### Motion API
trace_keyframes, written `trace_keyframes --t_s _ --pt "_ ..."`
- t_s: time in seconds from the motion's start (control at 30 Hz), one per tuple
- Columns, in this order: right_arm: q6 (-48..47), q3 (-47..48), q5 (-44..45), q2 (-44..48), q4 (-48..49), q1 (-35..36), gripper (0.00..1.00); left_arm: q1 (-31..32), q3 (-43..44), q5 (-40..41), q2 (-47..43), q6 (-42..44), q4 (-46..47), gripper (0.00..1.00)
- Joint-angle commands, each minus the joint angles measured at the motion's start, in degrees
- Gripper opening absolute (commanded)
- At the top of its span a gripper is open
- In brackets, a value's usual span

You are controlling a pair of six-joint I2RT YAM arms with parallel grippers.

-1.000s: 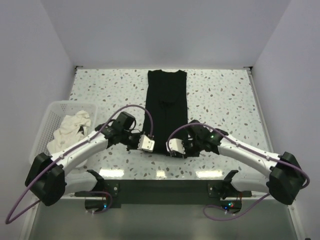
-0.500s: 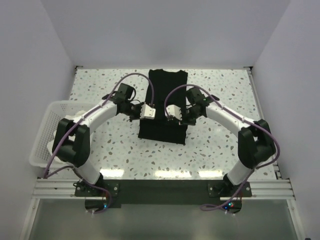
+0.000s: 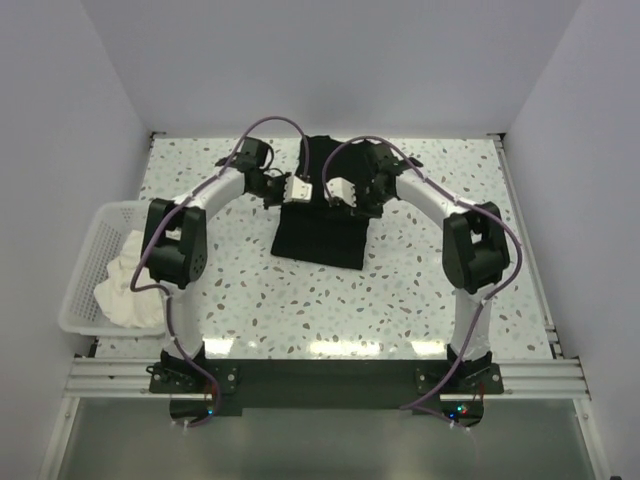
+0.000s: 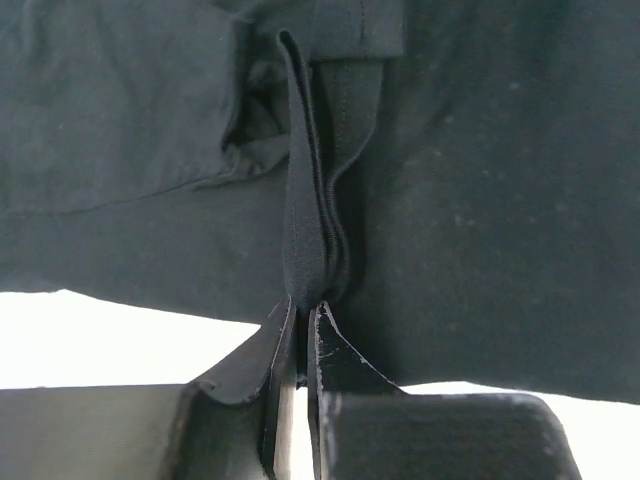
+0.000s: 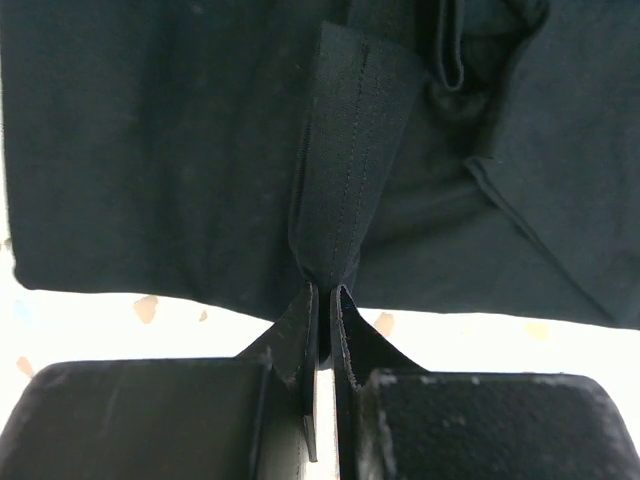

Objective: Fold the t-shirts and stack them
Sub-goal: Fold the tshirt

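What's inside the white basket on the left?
A crumpled white t-shirt lies in the basket. The left arm covers the basket's right side; anything under the shirt is hidden.

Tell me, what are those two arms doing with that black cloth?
They are folding a black t-shirt on the table. The left gripper and the right gripper are each shut on a pinch of its edge, holding it over the shirt's far part. A white t-shirt lies crumpled in the basket at the left.
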State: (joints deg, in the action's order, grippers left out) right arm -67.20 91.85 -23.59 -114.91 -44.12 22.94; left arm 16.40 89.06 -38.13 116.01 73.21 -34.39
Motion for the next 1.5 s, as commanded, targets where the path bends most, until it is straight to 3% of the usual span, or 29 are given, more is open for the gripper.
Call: trace_keyframes --t_s 0.0,0.37,0.4,0.43,0.5,0.53,0.6,0.73,0.9,1.03,1.17,1.47 --pt "-1.7 5.5 -1.5 -2.5 -1.4 -0.4 0.0 -1.6 5.2 -1.4 2.5 3.3 -0.2 0.0" --pt "0.8 11.9 1.3 -9.7 0.4 -0.5 0.0 -3.5 10.6 -1.1 8.6 4.9 1.2 0.0" --pt "1.3 11.9 2.1 -10.2 1.2 -0.5 0.06 -3.5 10.6 -0.9 9.1 4.6 2.0 0.04" --pt "1.8 12.0 3.8 -10.4 2.7 -0.4 0.11 -3.5 10.6 -0.1 9.4 3.7 3.3 0.17" --pt "4.2 12.5 5.4 -10.5 4.0 -0.5 0.24 -3.7 11.1 1.2 10.2 -2.2 7.8 0.27" --pt "5.0 12.6 6.3 -10.2 5.0 -0.5 0.29 -4.1 11.8 1.7 10.4 -3.5 8.4 0.37" --pt "7.6 12.0 8.5 -9.0 5.9 -0.6 0.47 -5.6 13.3 2.4 10.3 -10.6 12.1 0.45" --pt "14.4 10.4 9.5 -4.1 6.2 -0.7 0.52 -8.6 16.5 2.8 8.9 -20.9 12.7 0.66" --pt "23.5 10.5 4.3 -1.5 0.3 0.3 0.46 -9.6 10.7 0.0 2.0 -22.1 4.7 0.67" --pt "29.6 6.6 1.1 0.0 -0.5 4.5 0.38 -8.9 0.3 -3.2 -2.4 -19.2 1.3 0.6" --pt "33.8 1.3 0.1 -0.1 2.2 7.3 0.35 -7.2 -4.6 -2.2 -3.4 -20.7 1.0 0.52" --pt "27.0 -8.8 7.1 -3.7 5.6 6.7 0.31 -0.8 -15.0 3.0 -2.9 -28.3 4.9 0.45"
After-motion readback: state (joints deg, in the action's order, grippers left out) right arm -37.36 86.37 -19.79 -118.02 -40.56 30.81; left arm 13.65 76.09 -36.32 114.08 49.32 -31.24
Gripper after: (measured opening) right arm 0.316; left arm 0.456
